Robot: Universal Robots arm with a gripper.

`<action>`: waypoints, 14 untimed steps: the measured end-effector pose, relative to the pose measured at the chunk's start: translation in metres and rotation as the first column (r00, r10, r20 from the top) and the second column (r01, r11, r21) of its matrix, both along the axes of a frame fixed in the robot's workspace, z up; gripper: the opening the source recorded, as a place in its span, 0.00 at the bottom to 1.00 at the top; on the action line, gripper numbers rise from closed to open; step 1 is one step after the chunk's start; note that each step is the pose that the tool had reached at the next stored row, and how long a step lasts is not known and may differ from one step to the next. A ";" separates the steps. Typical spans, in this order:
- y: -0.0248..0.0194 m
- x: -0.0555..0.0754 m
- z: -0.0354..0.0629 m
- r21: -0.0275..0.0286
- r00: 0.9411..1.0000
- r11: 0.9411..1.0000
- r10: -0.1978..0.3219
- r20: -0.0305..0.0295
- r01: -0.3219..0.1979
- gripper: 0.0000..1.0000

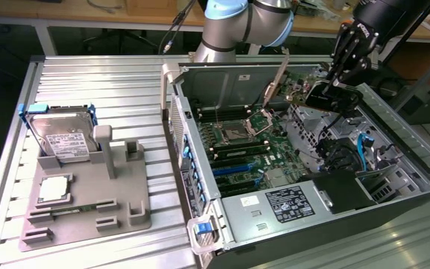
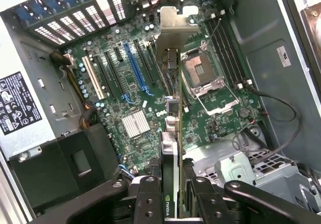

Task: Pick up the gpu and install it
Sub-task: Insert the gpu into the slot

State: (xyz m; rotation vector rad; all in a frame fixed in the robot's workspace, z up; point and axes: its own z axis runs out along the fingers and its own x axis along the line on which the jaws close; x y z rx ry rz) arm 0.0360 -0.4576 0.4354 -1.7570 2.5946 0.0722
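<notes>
The gpu [image 2: 169,148] is seen edge-on in the wrist view, a thin green card with its silver bracket [image 2: 175,25] at the far end. My gripper [image 2: 173,186] is shut on it, one black finger [image 2: 148,191] on each side. The card hangs over the motherboard [image 2: 125,123], near the blue expansion slot [image 2: 136,68] and the CPU socket [image 2: 203,71], apart from the board. In the exterior view the gripper [image 1: 308,96] is above the open computer case [image 1: 200,168], with the gpu's bracket [image 1: 277,78] standing as a thin strip above the board.
A grey fixture [image 1: 88,218] at the exterior view's left holds a silver hard drive [image 1: 65,140] and a square CPU chip [image 1: 54,189]. Inside the case are the power supply [image 1: 290,204], the drive cage and blue cables [image 1: 364,151]. The case walls surround the board.
</notes>
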 end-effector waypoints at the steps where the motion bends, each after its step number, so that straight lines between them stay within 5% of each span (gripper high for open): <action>1: 0.0000 0.000 0.0000 0.000 1.000 1.000 0.006 0.000 -0.006 0.27; 14: 0.0000 0.000 0.0000 0.000 0.996 0.996 0.086 0.000 -0.086 0.27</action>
